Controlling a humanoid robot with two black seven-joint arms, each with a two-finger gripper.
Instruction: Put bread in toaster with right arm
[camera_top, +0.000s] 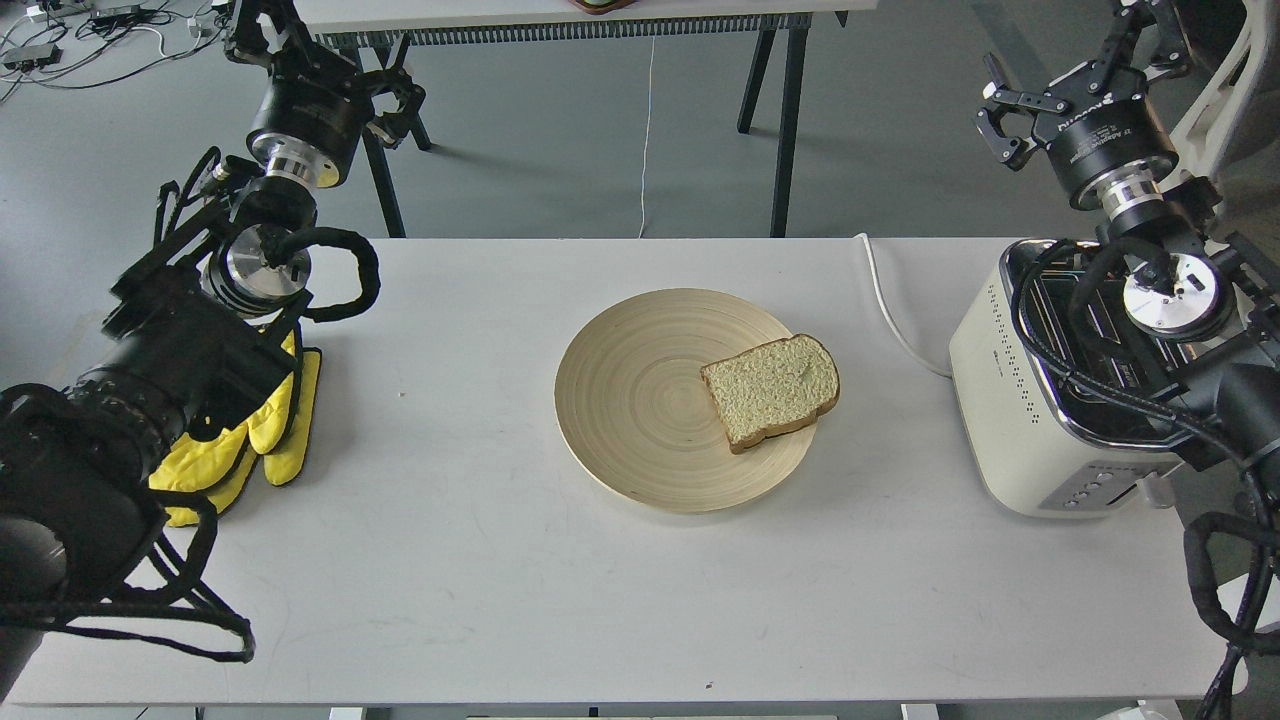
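We see the bread (770, 390) lying flat on a plate's right side. Our cream toaster (1010, 400) stands upright at the table's right edge, well apart from it.

Both arms raised, reaching forward, grippers at far ends, holding nothing. My left arm (180, 340) comes in from lower left, bent upward, cable looped beside silver wrist cap. Left gripper (325, 70) dark, end-on, finger gap unreadable. My right arm (1190, 330) enters from right edge, wrist angled up-left. Right gripper (1000, 115) fingers spread apart.
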